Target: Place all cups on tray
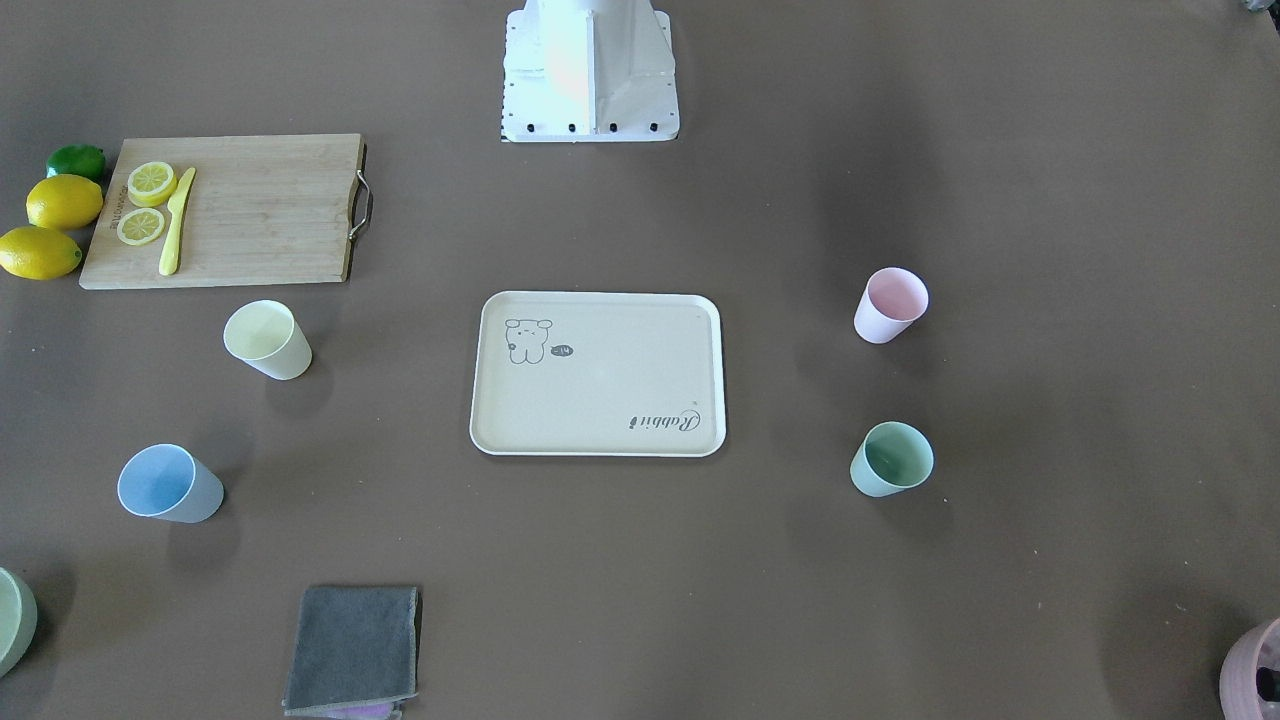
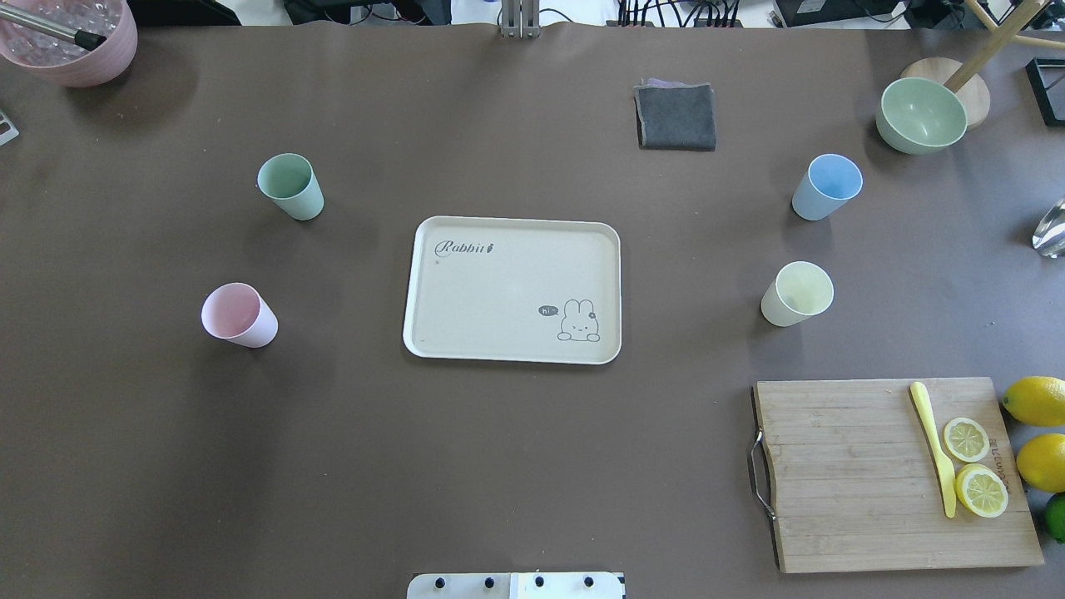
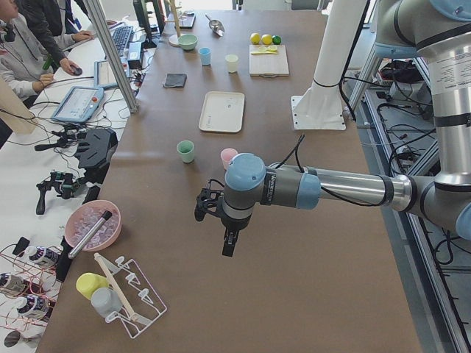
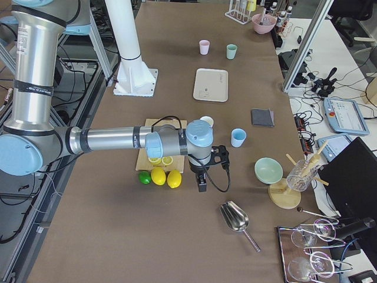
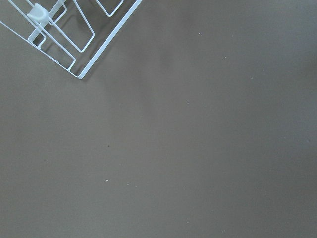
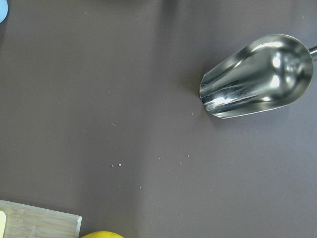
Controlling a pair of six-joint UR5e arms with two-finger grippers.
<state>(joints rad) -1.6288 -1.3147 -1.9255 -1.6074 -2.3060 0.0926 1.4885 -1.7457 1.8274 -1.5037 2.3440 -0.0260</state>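
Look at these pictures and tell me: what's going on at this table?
Nothing is being handled yet. The flat cream-beige rectangular tray is empty. Around it, upright on the brown table, stand the small matte pink cup and mint green cup on the robot's left, the pale yellow cup and light blue cup on its right. The left gripper and right gripper hang over the table's far ends, away from every cup; open or shut cannot be told.
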